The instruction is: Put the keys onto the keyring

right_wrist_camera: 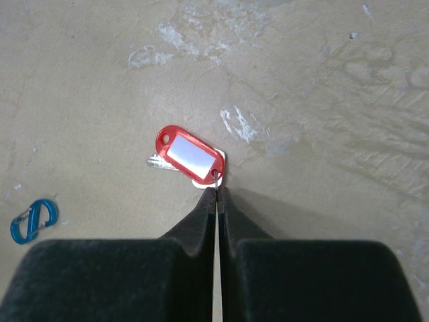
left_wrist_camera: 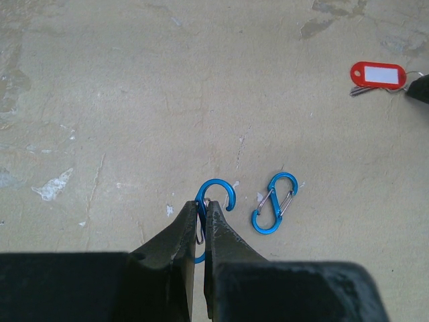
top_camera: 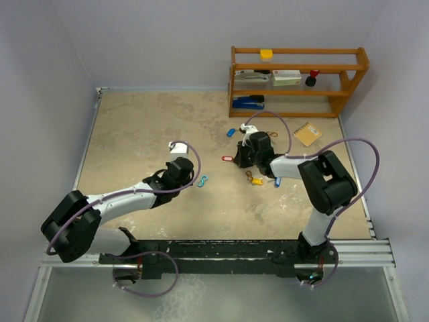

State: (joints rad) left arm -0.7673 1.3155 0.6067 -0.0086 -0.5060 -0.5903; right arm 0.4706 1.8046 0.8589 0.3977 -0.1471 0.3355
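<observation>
My left gripper (left_wrist_camera: 203, 206) is shut on a blue figure-eight clip (left_wrist_camera: 214, 193), whose open hook sticks out past the fingertips just above the table. A second blue clip (left_wrist_camera: 274, 203) lies loose just to its right and also shows in the top view (top_camera: 203, 180). My right gripper (right_wrist_camera: 218, 191) is shut on the thin wire ring of a red-tagged key (right_wrist_camera: 190, 155), which rests on the table; it also shows in the top view (top_camera: 227, 159). Loose keys lie nearby: a blue-tagged one (top_camera: 230, 132), a yellow-tagged one (top_camera: 257, 180) and another blue-tagged one (top_camera: 277, 181).
A wooden shelf (top_camera: 298, 80) with a stapler and boxes stands at the back right. A yellow notebook (top_camera: 308, 133) lies in front of it. The small white piece behind my left gripper (top_camera: 188, 176) is part of my arm. Walls close in the table on the left, back and right.
</observation>
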